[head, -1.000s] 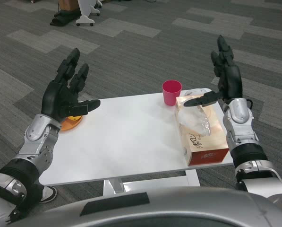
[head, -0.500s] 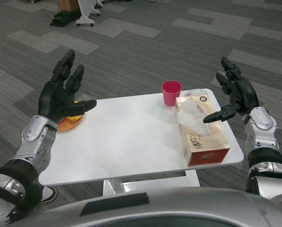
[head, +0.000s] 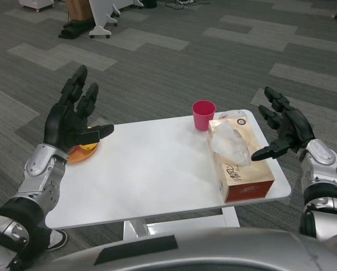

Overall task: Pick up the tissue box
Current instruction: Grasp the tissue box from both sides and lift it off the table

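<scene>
White table (head: pixel 151 169), grey carpet beyond. Right hand (head: pixel 285 129) empty, fingers spread, thumb tip just off tissue box (head: pixel 240 160) right edge. Box lies at table's right end, red cup (head: pixel 204 115) behind. Judged light, thin card, crushable: you grip long sides, gently. Left hand (head: pixel 69 118) raised, splayed, above orange dish (head: pixel 81 151).

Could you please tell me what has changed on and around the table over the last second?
The right hand, which was over the tissue box a second ago, has swung out to the box's right side and lower, fingers spread, holding nothing. The left hand stays raised and open above the orange dish. The camera has tilted a little. The tissue box and pink cup have not moved on the table.
</scene>
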Robot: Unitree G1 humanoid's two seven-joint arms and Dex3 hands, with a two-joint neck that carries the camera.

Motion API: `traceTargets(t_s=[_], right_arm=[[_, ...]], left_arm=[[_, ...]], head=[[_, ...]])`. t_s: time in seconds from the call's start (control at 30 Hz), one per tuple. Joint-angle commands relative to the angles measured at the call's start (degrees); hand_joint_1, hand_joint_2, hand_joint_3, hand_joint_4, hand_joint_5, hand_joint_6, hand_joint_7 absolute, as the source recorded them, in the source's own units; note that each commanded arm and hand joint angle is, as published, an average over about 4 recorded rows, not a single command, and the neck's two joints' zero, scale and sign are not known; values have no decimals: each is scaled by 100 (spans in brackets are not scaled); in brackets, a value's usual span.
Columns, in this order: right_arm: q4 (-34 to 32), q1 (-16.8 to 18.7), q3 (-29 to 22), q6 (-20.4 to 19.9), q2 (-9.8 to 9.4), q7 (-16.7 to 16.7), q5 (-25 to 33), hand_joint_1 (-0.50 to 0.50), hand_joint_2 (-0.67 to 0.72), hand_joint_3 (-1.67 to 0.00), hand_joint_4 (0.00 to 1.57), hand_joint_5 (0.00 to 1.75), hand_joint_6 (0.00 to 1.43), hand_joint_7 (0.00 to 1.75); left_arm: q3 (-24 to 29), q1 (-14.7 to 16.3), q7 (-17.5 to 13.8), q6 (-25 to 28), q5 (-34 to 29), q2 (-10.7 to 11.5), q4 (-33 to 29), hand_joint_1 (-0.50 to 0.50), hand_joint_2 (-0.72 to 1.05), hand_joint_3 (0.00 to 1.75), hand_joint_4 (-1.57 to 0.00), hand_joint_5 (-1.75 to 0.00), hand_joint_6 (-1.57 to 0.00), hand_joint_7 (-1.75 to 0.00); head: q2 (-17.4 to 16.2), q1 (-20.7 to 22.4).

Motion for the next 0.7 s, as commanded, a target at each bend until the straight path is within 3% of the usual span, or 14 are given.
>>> traceTargets(t_s=[0.03,0.37,0.7], right_arm=[[283,-8,-99,36,-71,60,48,12,17,-24,0,17,0,0],[1065,-8,-233,23,-63,62,35,12,15,-24,0,19,0,0],[1276,18,4,23,-45,97,4,12,23,-24,0,29,0,0]], left_arm=[[46,-76,33,-29,-34,78,16,50,105,26,0,0,0,0],[35,-76,33,-29,-34,50,40,50,105,26,0,0,0,0],[31,-68,33,-33,-34,37,40,50,105,26,0,0,0,0]], head=[[18,-43],[104,-143],[121,-208]])
